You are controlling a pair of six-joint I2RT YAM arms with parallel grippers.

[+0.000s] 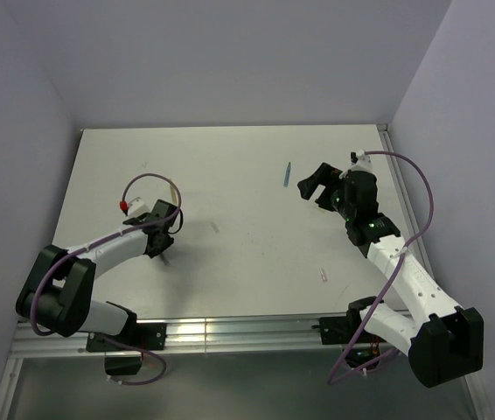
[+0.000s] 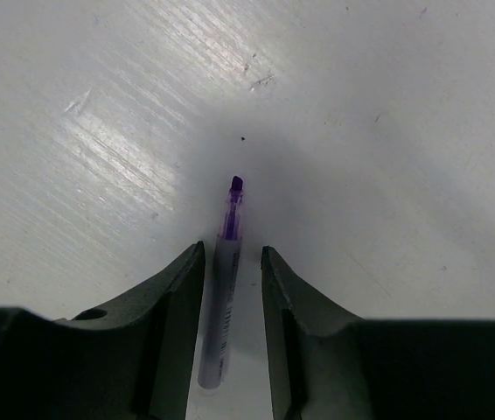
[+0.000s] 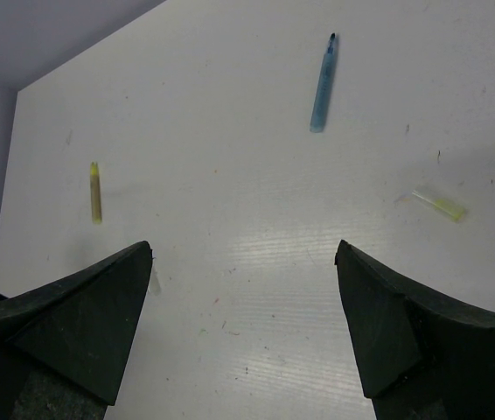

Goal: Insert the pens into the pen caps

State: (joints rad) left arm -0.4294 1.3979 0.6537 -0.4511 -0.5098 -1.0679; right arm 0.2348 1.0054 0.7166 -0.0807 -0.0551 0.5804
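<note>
The left gripper (image 2: 232, 252) is down at the table (image 1: 230, 157), on the left side towards the near edge. Its fingers (image 2: 173, 297) are slightly apart, one on each side of the purple pen (image 2: 221, 280). A thin gap shows on both sides, so the pen is framed rather than pinched. The pen lies flat on the table, its dark tip pointing away from the wrist and past the fingertips.

The right gripper (image 3: 246, 254) is held above the far right part of the table, its fingers spread wide and holding nothing. Its wrist view shows the blue pen (image 3: 324, 83) lying ahead of it, dark tip away. The yellow pen (image 3: 95, 192) is well off to the left of that view. A pale cap with a yellowish end (image 3: 440, 206) is to the right of that view, apart from both pens. From above, the blue pen lies just left of the right gripper. A small pinkish cap (image 1: 324, 275) lies near the near edge, just left of the right arm.
</note>
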